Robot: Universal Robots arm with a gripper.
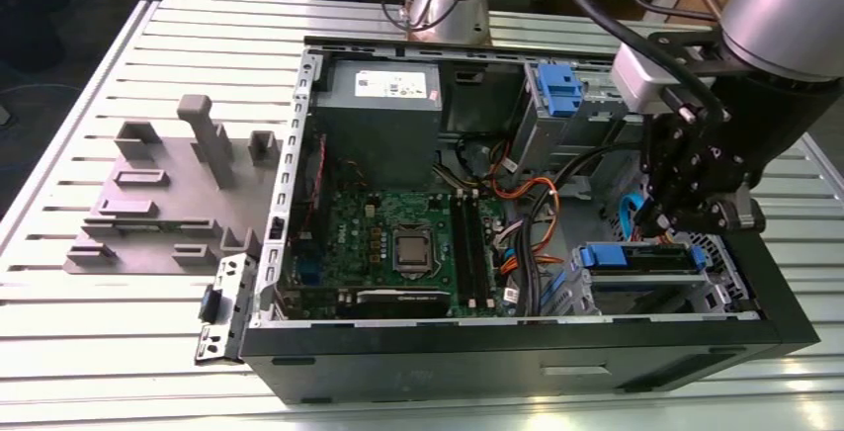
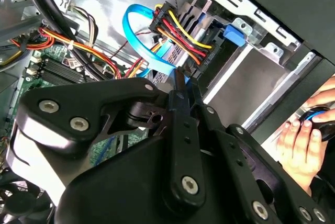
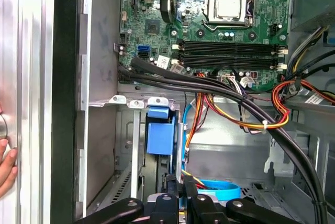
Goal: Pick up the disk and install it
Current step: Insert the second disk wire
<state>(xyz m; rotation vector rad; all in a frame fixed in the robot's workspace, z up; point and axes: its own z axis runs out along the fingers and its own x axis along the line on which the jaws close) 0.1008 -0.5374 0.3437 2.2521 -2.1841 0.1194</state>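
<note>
The disk [image 1: 639, 258], with its blue carrier frame, sits slotted in the metal drive bay at the near corner of the open computer case, on the exterior view's right. Its blue frame end [image 3: 159, 136] appears in the first wrist view too. My gripper [image 1: 666, 225] hangs inside the case just above the disk, its fingers nearly closed. In the second wrist view the nearly shut fingertips [image 2: 180, 77] sit against a blue flat cable [image 2: 137, 35] and a bundle of red, yellow and black wires [image 2: 180, 33] plugged in at the bay. The blue cable seems to be held between the fingers.
The motherboard [image 1: 395, 243] and the grey power-supply box [image 1: 379, 95] fill the case's other side. Thick black cables [image 3: 220, 96] cross above the bay. A blue latch [image 1: 560, 90] sits on the far bay. A grey fixture [image 1: 172, 194] stands outside the case. A person's hand [image 2: 301, 140] rests outside it.
</note>
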